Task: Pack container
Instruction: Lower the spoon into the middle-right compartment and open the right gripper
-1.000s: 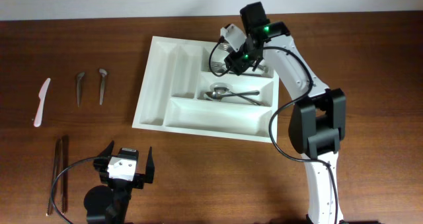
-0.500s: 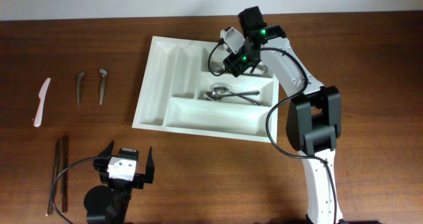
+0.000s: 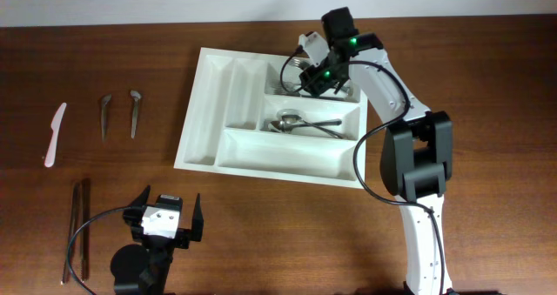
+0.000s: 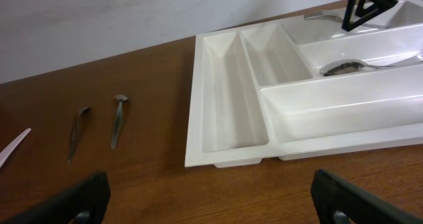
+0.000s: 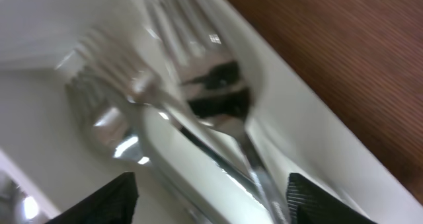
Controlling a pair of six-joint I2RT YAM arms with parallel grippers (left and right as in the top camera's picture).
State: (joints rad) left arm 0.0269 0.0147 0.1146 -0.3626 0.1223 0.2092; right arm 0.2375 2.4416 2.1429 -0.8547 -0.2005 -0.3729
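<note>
The container is a large white cutlery tray at the table's middle; it also shows in the left wrist view. Its top long compartment holds forks, and the middle one holds spoons. My right gripper hangs low over the top compartment. In the right wrist view it is open, with blurred metal forks lying between and below its fingers. My left gripper is open and empty over bare table, in front of the tray.
Left of the tray lie two small metal utensils and a white plastic knife. Two long dark sticks lie at the front left. The right arm reaches over the tray's right side.
My right gripper has shifted slightly to the right over the top compartment. The left arm has not moved.
</note>
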